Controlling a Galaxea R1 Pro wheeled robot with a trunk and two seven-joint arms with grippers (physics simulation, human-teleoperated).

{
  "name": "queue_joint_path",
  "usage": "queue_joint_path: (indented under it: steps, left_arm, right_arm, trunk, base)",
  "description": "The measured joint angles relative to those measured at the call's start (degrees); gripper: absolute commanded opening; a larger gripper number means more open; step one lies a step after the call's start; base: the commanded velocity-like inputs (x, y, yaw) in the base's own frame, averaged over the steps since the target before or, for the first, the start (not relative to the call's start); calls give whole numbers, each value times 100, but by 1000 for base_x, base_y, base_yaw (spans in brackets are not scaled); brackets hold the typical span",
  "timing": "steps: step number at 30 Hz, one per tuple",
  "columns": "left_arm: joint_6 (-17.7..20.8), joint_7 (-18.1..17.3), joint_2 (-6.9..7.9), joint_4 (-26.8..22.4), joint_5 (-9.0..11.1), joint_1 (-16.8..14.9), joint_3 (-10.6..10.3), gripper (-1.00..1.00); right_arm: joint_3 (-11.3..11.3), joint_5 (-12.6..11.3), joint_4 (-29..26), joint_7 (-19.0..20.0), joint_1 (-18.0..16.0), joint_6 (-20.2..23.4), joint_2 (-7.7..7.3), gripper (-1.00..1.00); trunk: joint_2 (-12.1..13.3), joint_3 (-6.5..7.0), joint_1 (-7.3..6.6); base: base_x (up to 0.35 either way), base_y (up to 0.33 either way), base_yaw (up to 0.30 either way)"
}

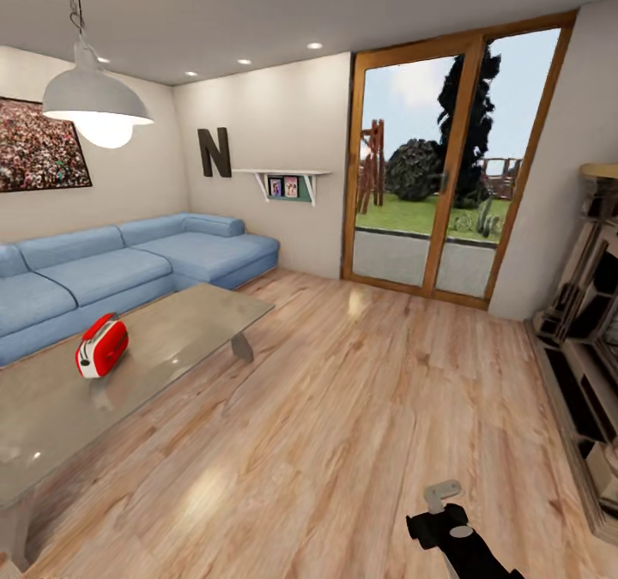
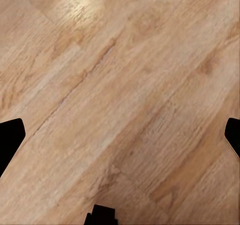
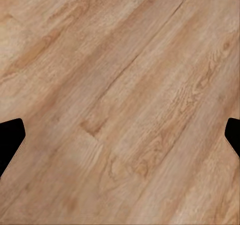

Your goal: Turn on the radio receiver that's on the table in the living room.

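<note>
The red radio receiver (image 1: 102, 346), with white stripes and white ends, stands on the left part of the glossy grey coffee table (image 1: 172, 339) in the living room. It is far from both arms. In the left wrist view my left gripper (image 2: 120, 140) hangs over bare plank floor, its dark fingertips (image 2: 10, 137) spread wide and nothing between them. My right gripper (image 3: 120, 140) is likewise open over the floor. A black part of my right arm (image 1: 451, 532) shows low in the head view.
A blue L-shaped sofa (image 1: 103, 262) wraps behind the table. A pendant lamp (image 1: 96, 103) hangs above. Glass patio doors (image 1: 446, 167) stand ahead, and a fireplace stands along the right wall. Open wood floor (image 1: 343, 407) lies between me and the table.
</note>
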Motion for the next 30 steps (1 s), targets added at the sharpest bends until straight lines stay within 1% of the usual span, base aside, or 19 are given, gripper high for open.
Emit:
queue_joint_path:
  steps: [11, 18, 22, 25, 30]
  left_arm:
    - [0, 0, 69, 0, 8, 0, 0, 100]
    - [0, 0, 70, 0, 9, 0, -2, 100]
    - [0, -4, 94, 0, 13, 0, -1, 100]
    - [-5, -8, 128, 0, 23, 0, 0, 100]
    - [-8, -9, 139, 0, 26, 0, 0, 100]
  right_arm:
    - [0, 0, 1, 1, 0, 0, 0, 100]
    - [0, -2, -2, 3, 0, 0, 0, 100]
    - [0, -4, 1, 4, 0, 0, 0, 100]
    - [0, -7, 1, 4, 0, -20, 0, 100]
    - [0, -8, 5, 4, 0, -54, 0, 100]
  trunk:
    - [0, 0, 0]
    - [0, 0, 0]
    - [0, 0, 0]
    - [0, 0, 0]
    - [0, 0, 0]
  base:
    - [298, -151, 295]
    - [321, -34, 294]
    - [326, 54, 99]
    - [327, 68, 24]
    - [327, 18, 5]
